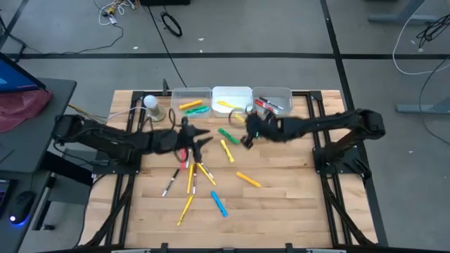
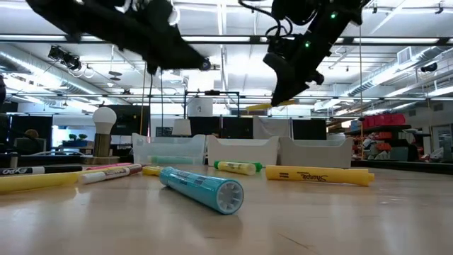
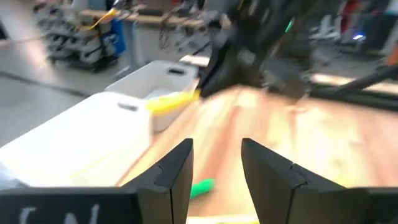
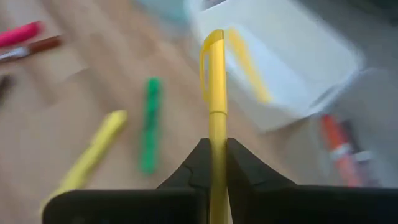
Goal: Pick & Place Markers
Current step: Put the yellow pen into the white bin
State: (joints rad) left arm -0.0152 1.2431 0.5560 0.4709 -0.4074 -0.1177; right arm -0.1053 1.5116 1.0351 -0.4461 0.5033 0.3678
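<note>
We see the right gripper (image 4: 213,163) pinching a yellow marker (image 4: 215,106) between its closed fingers, raised off the table (image 1: 281,204) just in front of the white middle bin (image 1: 232,93); the marker points toward that bin, which already holds another yellow marker (image 4: 249,62). The left gripper (image 3: 216,171) hovers in front of the clear left bin (image 1: 190,97), its fingers spread apart with nothing between them, above a cluster of markers (image 1: 191,172) lying on the wood. Relative to the middle bin, a green marker (image 1: 227,133) and a yellow one (image 1: 228,150) lie just in front, an orange-yellow marker (image 1: 248,180) lies farther forward, and a blue marker (image 1: 219,204) lies farther still, well apart from the bins. The left bin holds a yellow and a green marker, and the clear right bin (image 1: 275,95) holds red and dark ones. A white bulb-shaped object (image 1: 150,102) stands beside the left bin.
</note>
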